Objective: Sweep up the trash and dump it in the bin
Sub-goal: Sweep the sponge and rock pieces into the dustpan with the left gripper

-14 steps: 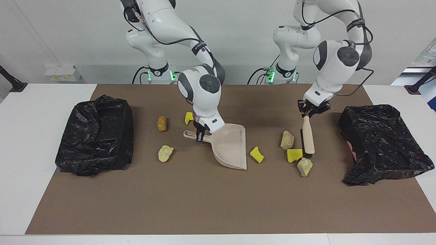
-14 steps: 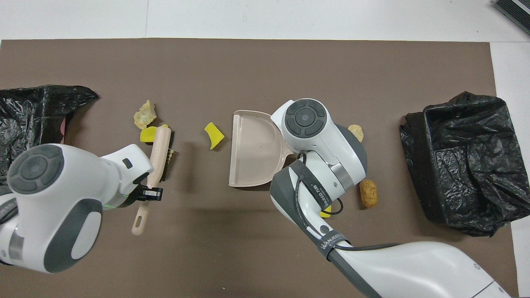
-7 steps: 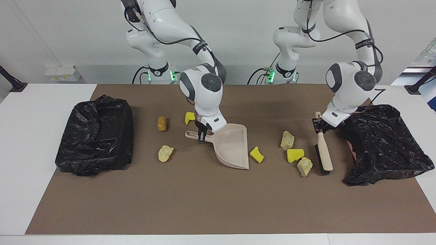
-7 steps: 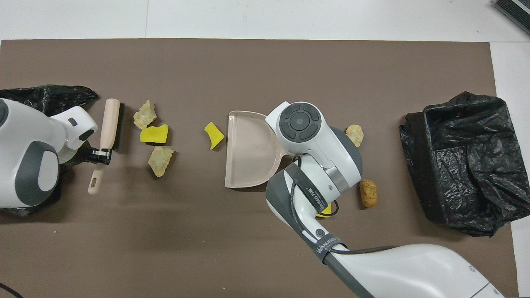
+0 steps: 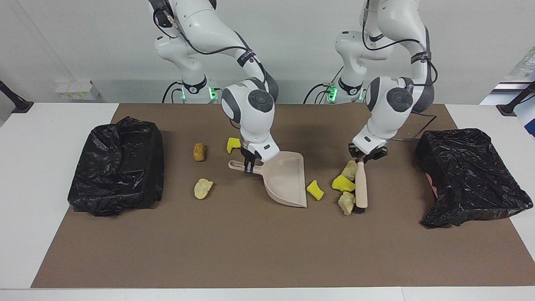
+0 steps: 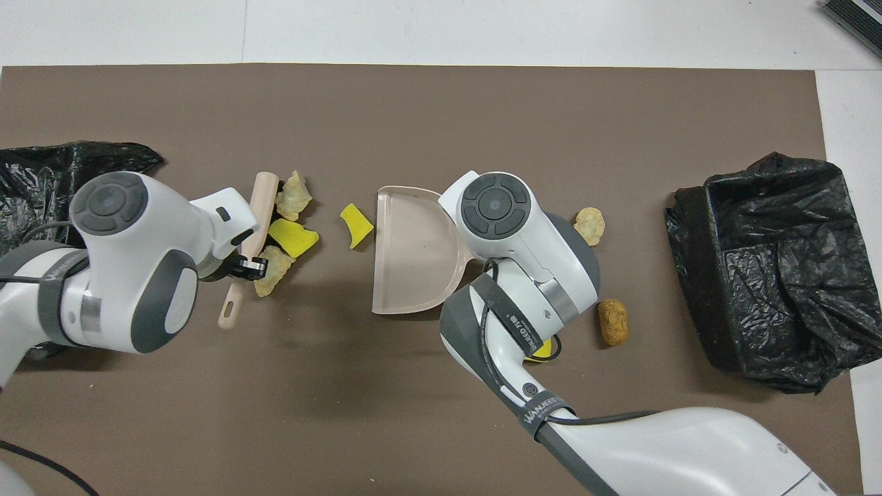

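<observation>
My left gripper (image 5: 363, 158) is shut on the handle of a beige brush (image 5: 360, 188), whose head rests on the mat against three trash pieces: two beige lumps (image 5: 350, 169) (image 5: 346, 202) and a yellow sponge chunk (image 5: 342, 183). My right gripper (image 5: 248, 164) is shut on the handle of the beige dustpan (image 5: 286, 179), which lies on the mat with its mouth toward the brush. Another yellow chunk (image 5: 315, 190) lies at the mouth. A brown lump (image 5: 199, 151), a beige lump (image 5: 202, 188) and a yellow chunk (image 5: 233, 144) lie toward the right arm's end.
A black bag-lined bin (image 5: 117, 165) stands at the right arm's end of the brown mat and another (image 5: 468, 175) at the left arm's end. In the overhead view the right arm partly hides the yellow chunk (image 6: 541, 349) nearest the robots.
The left gripper swung the brush out toward its bin, then back toward the dustpan, pushing the three pieces closer to it. The dustpan shifted slightly.
</observation>
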{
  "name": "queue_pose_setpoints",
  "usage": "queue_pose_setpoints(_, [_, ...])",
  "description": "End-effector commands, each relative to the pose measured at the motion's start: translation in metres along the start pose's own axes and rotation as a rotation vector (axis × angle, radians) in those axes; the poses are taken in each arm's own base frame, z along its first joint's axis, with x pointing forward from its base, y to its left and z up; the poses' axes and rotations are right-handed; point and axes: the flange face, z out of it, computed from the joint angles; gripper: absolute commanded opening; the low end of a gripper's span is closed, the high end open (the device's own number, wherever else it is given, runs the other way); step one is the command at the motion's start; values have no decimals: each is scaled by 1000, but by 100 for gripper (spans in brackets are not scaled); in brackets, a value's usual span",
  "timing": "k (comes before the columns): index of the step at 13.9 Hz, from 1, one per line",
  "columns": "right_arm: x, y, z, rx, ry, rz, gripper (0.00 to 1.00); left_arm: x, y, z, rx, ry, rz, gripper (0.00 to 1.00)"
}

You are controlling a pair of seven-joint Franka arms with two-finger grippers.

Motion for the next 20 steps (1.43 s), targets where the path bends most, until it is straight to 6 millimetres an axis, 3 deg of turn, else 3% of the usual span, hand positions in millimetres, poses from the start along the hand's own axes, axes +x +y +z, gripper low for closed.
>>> queue_pose_setpoints(1, [2,0,1,-4,13,19,0,-11,47,2,-51,5,42,0])
queue_pose_setpoints(3, [1,1,1,-5,13,21,0,-17,83,-2,-96,3,68,0])
queue_pose_setpoints(5, [2,0,1,-5,14,19,0,-14,89,-9,-138,-1,2,0])
queue_pose_setpoints(7, [2,1,1,-8,13,15,0,-18,79,-23,-145,-17,-39,0])
queue_pose_setpoints(11, [3,2,0,-27,15,-6,0,-26,10,-69,-154,-59,-152,0])
queue_pose_setpoints(14, [3,3,0,-35,13,-22,0,-35,-41,-83,-39,-92,-223,0])
queue_pose_setpoints(18, [5,2,-2,-47,1,-52,0,-63,-110,-72,-24,-133,-365,0])
queue_pose_setpoints(20, [13,-3,-4,-62,-13,-143,0,-85,-123,-56,-32,-132,-400,0])
